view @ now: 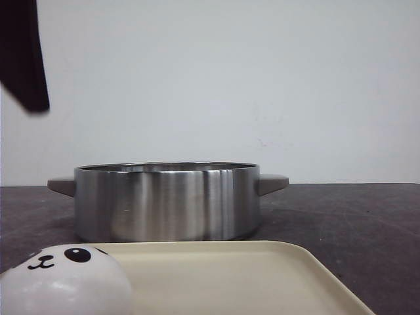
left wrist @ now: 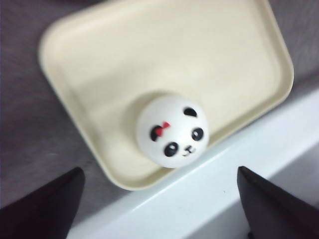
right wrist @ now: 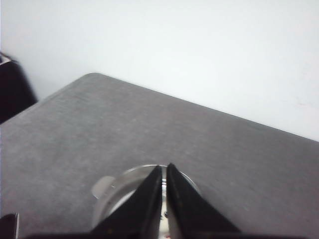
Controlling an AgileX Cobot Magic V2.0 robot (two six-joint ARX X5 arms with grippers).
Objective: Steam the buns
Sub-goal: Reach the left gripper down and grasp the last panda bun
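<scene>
One bun (left wrist: 172, 131) sits on the tray (left wrist: 89, 64), near its edge, between and just ahead of the spread fingers (left wrist: 47, 201) of the left gripper (left wrist: 159, 206), which holds nothing. The right gripper (right wrist: 163, 199) is pinched together, empty, with the pot (right wrist: 122, 186) beyond its tips; what the pot contains cannot be seen.

The bun is soft and domed, so an off-centre squeeze could likely pop it sideways off the nearby tray edge. A descent too shallow may only pinch its crown and let it slip on the lift; too deep, and the fingertips could strike the tray and shove it. The right arm, if moved over the pot, may block the left arm's path there.
</scene>
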